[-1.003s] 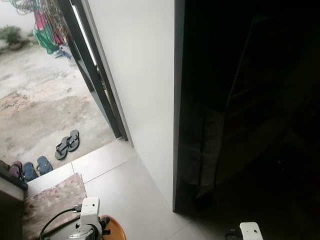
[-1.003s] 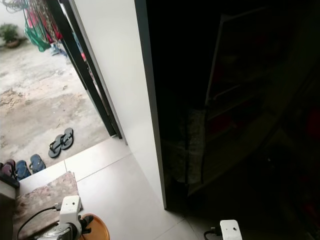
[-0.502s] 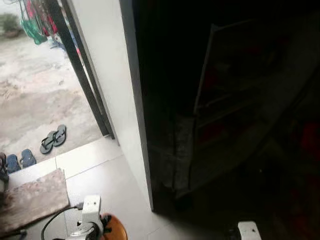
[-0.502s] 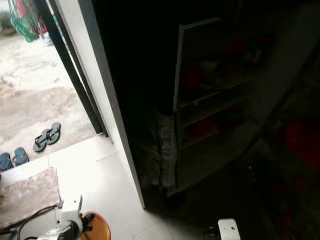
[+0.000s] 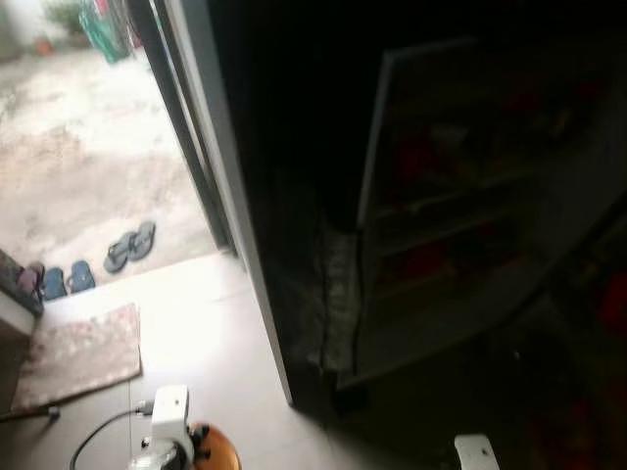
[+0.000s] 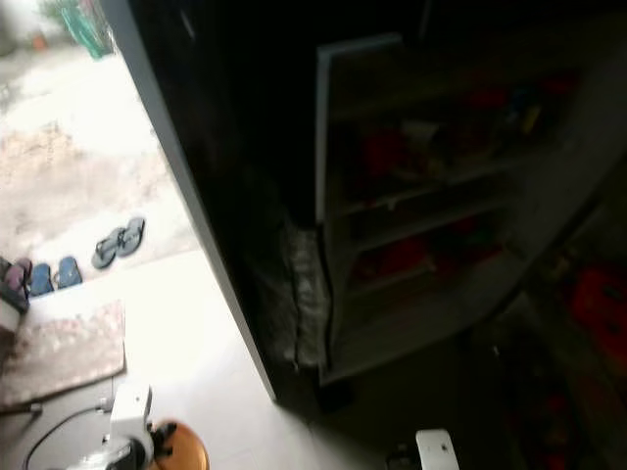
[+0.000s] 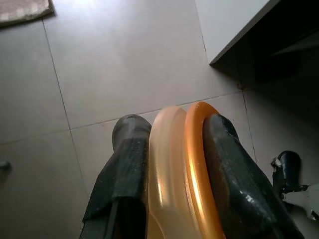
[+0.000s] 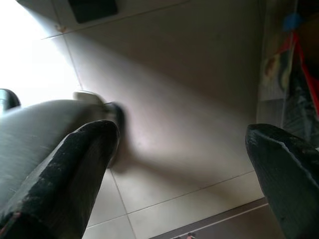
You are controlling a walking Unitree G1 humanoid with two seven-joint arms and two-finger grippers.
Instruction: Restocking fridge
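Observation:
My left gripper [image 7: 174, 127] is shut on the rims of an orange dish [image 7: 198, 169] and a pale translucent dish [image 7: 164, 169] stacked against it, held low over the tiled floor. In the head views the orange dish [image 5: 219, 450] shows beside my left wrist at the bottom edge. My right gripper [image 8: 179, 137] hangs open above the floor with nothing between its fingers [image 8: 84, 149]. Ahead in the dark stands a grey shelved unit [image 6: 411, 211] with red items on its racks; I cannot tell whether it is the fridge.
A white wall edge [image 5: 235, 245] separates the dark room from a bright doorway on the left. Outside lie sandals [image 5: 130, 245] on concrete, and a patterned mat [image 5: 78, 352] lies on the tiles. A pale grey bundle [image 6: 299, 294] leans at the unit's foot.
The camera has swung right and drawn nearer, so the shelved unit shows larger and more central. My left gripper still holds the dishes; the right arm hangs as before.

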